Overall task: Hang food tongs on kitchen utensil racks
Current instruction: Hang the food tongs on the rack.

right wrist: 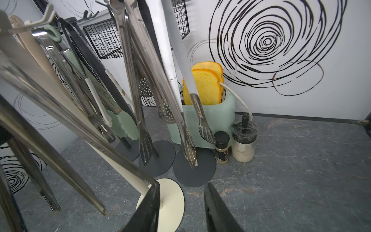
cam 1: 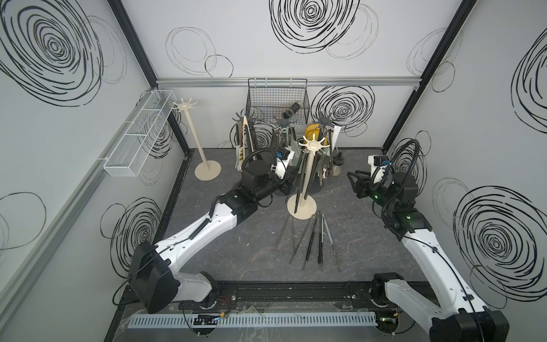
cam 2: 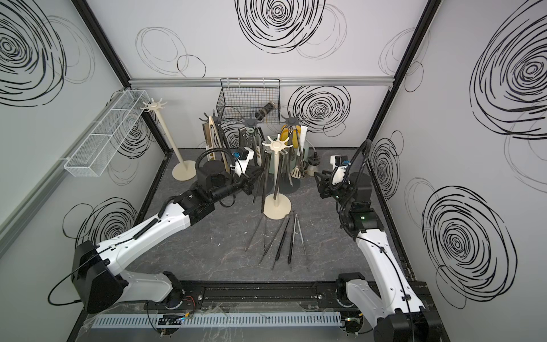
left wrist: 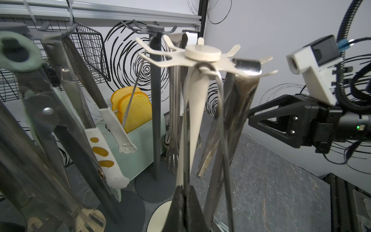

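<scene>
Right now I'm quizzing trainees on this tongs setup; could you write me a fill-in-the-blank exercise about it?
The toaster holds ___ toast slices.
The cream rack by the left wall carries ___ tongs.
The loose tongs lie on the ___.
Missing: two; no; table.

Tabletop [cam 1: 251, 251]: grey, marbled. Toaster [right wrist: 210, 120]: mint green, at the back wall, holding two upright toast slices [right wrist: 206, 86]. Spice jar [right wrist: 221, 148], black lid, stands just beside the toaster; a glass jar [right wrist: 244, 144] of white grains touches it. Black wire basket [cam 1: 276, 100] hangs on the back rail, with a dark jar [cam 1: 291, 109] lying inside. White mesh basket [cam 1: 139, 133] hangs on the side wall. Slotted cable duct [cam 1: 251, 321] runs along the front edge.
</scene>
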Controlling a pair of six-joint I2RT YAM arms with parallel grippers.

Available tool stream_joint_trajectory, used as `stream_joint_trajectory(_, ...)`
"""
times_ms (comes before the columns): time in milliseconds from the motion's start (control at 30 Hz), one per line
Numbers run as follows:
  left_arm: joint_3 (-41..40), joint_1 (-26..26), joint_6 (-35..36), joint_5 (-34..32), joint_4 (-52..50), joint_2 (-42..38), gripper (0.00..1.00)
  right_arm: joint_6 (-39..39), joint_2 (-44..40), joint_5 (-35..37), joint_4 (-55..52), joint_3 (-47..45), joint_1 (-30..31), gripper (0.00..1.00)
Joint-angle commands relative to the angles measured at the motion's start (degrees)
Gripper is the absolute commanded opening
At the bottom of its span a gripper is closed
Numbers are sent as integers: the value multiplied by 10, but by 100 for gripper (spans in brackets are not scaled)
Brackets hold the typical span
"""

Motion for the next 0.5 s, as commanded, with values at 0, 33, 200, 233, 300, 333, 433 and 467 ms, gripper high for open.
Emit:
stream_joint_trajectory(0, -12, -4, 16, 8, -4, 19, 0, 1, 5, -11, -1, -1, -2, 40)
stream_joint_trajectory(33, -11, -3, 17, 8, -5, 22, 0, 2, 5, -12, -1, -1, -2, 39)
stream_joint_trajectory(200, 3, -3, 19, 14, -10, 42, 0, 1, 6, -10, -2, -2, -2, 40)
stream_joint_trajectory(233, 6, -3, 19, 15, -11, 44, 0, 1, 6, -11, -3, -2, -2, 40)
stream_joint_trajectory(300, 9, -4, 18, 19, -12, 50, 0, 1, 5, -10, -2, -2, -2, 40)
stream_joint_trajectory(333, 10, -4, 17, 20, -13, 50, 1, 1, 5, -9, -2, -2, -2, 40)
stream_joint_trajectory(433, 8, -5, 17, 20, -13, 51, 2, 1, 5, -11, -2, -3, -3, 40)
stream_joint_trajectory(467, 8, -5, 17, 19, -14, 50, 2, 2, 6, -12, -2, -3, -2, 40)
